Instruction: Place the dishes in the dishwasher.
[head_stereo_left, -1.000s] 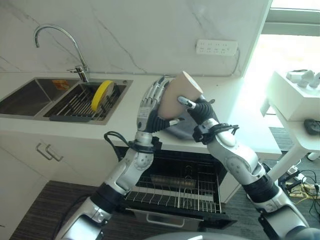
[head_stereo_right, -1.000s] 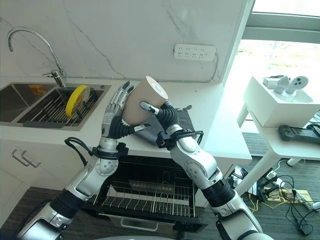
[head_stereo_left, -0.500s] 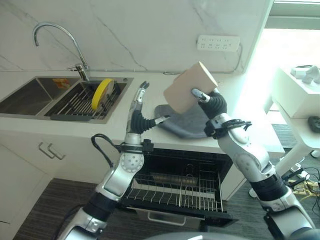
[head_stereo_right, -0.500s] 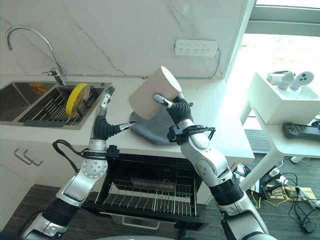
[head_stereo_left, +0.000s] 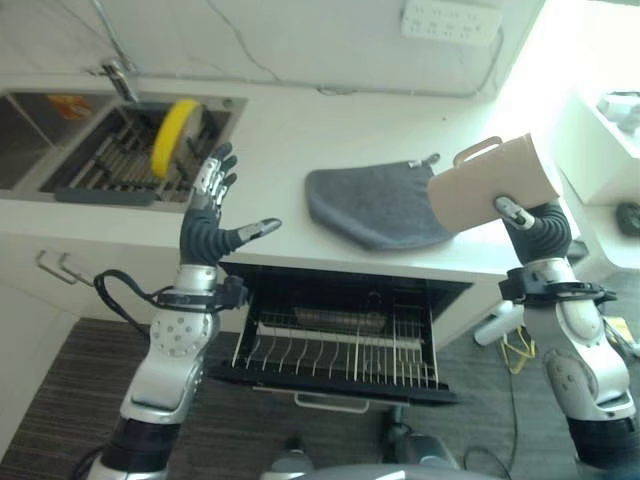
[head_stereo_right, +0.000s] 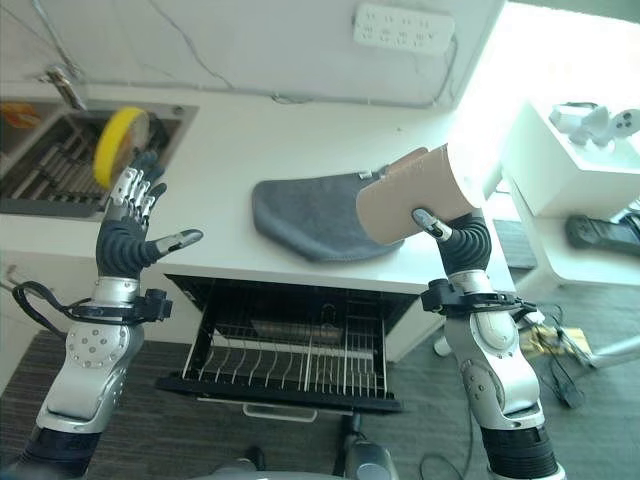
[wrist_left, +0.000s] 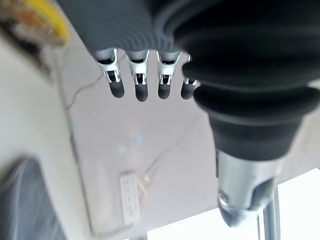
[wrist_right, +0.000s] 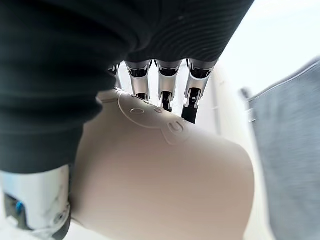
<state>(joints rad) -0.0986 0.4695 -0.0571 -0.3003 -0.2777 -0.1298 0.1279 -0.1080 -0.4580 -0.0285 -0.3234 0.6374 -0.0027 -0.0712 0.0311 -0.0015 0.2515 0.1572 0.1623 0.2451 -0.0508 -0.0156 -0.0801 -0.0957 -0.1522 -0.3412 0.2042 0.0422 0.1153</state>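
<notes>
On white counter (head_stereo_left: 330, 130): grey mat (head_stereo_left: 375, 205) | below: open dishwasher rack (head_stereo_left: 340, 345)

A beige mug (head_stereo_left: 492, 187) with a loop handle is held on its side in the air by the right robot hand (head_stereo_left: 538, 226), its fingers curled round it, handle uppermost, above the surface's (head_stereo_left: 300, 130) front edge just beside a grey mat (head_stereo_left: 375, 205). A yellow plate (head_stereo_left: 174, 137) stands on edge in the sink rack (head_stereo_left: 110, 165). Below the surface, the dishwasher (head_stereo_left: 340, 345) rack is pulled out.
</notes>
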